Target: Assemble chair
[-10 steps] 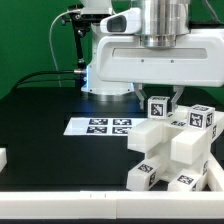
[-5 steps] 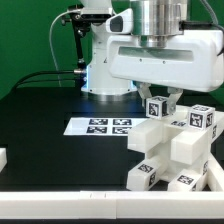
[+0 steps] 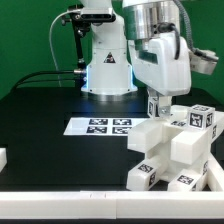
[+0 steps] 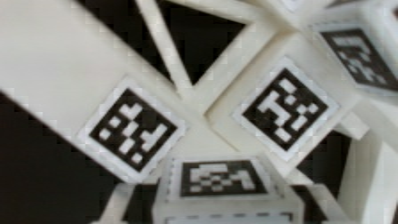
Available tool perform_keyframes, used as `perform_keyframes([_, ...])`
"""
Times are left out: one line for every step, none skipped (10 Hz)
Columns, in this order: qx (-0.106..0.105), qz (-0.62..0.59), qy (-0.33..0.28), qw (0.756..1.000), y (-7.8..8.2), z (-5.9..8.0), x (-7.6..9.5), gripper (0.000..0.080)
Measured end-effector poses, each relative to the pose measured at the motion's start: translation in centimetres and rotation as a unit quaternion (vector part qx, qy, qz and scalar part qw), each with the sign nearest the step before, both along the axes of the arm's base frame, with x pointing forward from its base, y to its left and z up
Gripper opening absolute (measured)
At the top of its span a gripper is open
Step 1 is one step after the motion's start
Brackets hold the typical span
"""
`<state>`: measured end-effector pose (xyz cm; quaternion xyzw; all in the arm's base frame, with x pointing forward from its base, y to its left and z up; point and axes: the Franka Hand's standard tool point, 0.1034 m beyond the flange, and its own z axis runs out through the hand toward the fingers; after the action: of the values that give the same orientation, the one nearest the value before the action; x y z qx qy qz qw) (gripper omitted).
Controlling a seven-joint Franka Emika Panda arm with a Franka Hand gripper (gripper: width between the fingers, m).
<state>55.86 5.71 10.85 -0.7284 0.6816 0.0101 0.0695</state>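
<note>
A half-built chair [image 3: 172, 150] of chunky matte-white blocks and bars sits on the black table [image 3: 40, 115], just beside the marker board [image 3: 100, 126] and toward the exterior view's right of it, as the robot arm [image 3: 160, 50] bends over the top of the stack. The step in hand looks like turning a small tagged cube on the cluster; the task appears only partly done, since the parts still read as a jumble rather than a seat with legs and back. The gripper [image 3: 157, 103] is down on that cube, its fingers set narrow around it, apparently clamping it, though the exterior view does not show the contact cleanly. The next move probably calls for letting go of the cube and turning back for a new grip without shoving the loose stack sideways. A lone white part [image 3: 3, 158] lies well apart, on the far side of the marker board from the chair. Small black-and-white square tags dot the faces; the wrist view shows several tags [image 4: 132, 124] close up on white blocks and bars.
</note>
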Motion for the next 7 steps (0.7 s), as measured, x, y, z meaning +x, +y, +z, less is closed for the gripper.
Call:
perform_keyframes([-0.001,0.007,-0.001,1.000,0.01,-0.01,-0.01,0.0346])
perform_keyframes([-0.002,0.021,-0.002,1.000,0.01,-0.02,-0.01,0.0346])
perform_keyframes([-0.004,0.037,-0.003,0.999,0.01,-0.04,-0.04,0.0483])
perform_keyframes([-0.013,0.121,-0.009,0.993,0.04,-0.03,-0.12,0.0611])
perform_keyframes([-0.024,0.207,-0.016,0.978,0.07,0.11,-0.02,0.0611])
perform_keyframes([-0.033,0.283,-0.019,0.958,0.12,0.24,0.01,0.0639])
perform_keyframes([-0.036,0.318,-0.020,0.947,0.12,0.22,-0.07,0.0648])
